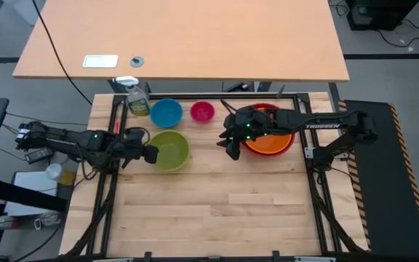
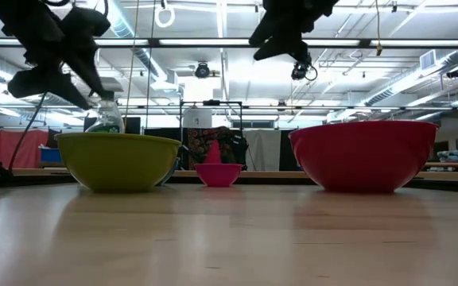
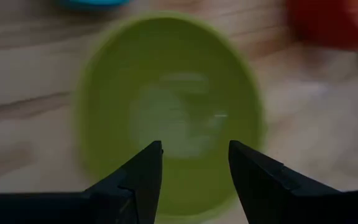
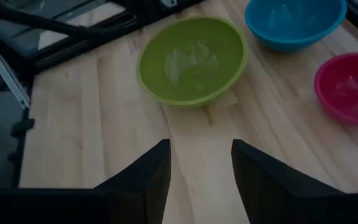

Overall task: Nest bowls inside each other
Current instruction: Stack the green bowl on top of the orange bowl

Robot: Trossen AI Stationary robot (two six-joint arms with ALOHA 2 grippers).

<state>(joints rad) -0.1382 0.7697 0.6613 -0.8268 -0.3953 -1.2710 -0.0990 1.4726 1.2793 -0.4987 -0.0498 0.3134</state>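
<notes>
The lime green bowl (image 1: 170, 151) stands upright on the wood at left centre. Behind it stand the blue bowl (image 1: 166, 113) and the small pink bowl (image 1: 202, 112). At right the orange bowl (image 1: 269, 143) sits inside the red bowl (image 1: 266, 109). My left gripper (image 1: 151, 154) hangs open over the green bowl's (image 3: 166, 99) left rim, clear above it in the low view. My right gripper (image 1: 231, 148) is open and empty, in the air between the green bowl (image 4: 191, 59) and the red bowl (image 2: 364, 155), with bare wood under its fingers.
A yellowish spray bottle (image 1: 138, 100) stands at the far left, next to the blue bowl. Black frame rails (image 1: 318, 189) run along the table's sides. The near half of the wooden top (image 1: 217, 207) is bare. A second table (image 1: 188, 36) lies beyond the far edge.
</notes>
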